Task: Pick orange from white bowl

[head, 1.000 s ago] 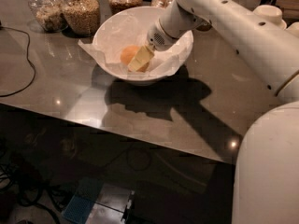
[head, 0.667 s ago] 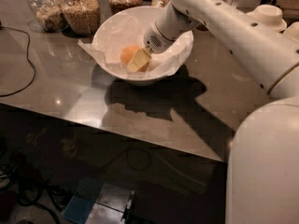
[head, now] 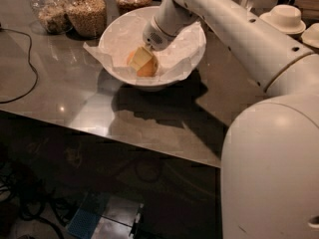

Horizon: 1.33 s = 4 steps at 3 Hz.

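Note:
The white bowl (head: 195,33) stands on the grey table, lined with crumpled white paper (head: 95,51). The orange (head: 150,69) lies in the bottom of the bowl, left of centre. My gripper (head: 142,58) reaches down into the bowl from the upper right and sits right over the orange, covering its top and middle. Only the orange's left edge and lower part show around the gripper.
Three glass jars of grains (head: 88,11) stand just behind the bowl at the left. A black cable (head: 27,66) lies on the table at the far left. Small white dishes (head: 284,16) sit at the back right. The table's front edge (head: 149,146) runs below the bowl.
The gripper has moved left inside the bowl, from beside the orange to directly over it. The orange and bowl have stayed in place.

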Available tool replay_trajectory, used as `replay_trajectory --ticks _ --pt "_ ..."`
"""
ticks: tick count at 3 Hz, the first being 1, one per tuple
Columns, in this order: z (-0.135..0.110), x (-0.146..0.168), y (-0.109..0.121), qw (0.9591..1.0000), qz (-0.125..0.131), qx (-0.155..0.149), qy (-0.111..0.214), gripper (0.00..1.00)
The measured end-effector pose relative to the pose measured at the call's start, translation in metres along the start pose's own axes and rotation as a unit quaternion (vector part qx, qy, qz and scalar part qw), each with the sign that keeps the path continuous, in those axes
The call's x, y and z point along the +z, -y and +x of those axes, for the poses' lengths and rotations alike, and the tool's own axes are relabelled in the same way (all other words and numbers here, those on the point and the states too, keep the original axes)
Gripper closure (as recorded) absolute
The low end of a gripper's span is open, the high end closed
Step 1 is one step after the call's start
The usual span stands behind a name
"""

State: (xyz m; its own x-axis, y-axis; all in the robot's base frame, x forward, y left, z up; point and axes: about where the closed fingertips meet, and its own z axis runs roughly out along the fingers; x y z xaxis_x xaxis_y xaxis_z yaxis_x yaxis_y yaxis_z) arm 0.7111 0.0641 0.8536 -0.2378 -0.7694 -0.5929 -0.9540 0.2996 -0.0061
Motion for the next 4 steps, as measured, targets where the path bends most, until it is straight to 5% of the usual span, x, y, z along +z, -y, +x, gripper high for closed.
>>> replay_trajectory --ticks 3,4 --pt "0.01 -0.008 -0.001 0.9998 0.002 0.02 0.0 1.0" --pt "0.021 -0.012 -0.002 0.9994 0.006 0.035 -0.006 1.0"
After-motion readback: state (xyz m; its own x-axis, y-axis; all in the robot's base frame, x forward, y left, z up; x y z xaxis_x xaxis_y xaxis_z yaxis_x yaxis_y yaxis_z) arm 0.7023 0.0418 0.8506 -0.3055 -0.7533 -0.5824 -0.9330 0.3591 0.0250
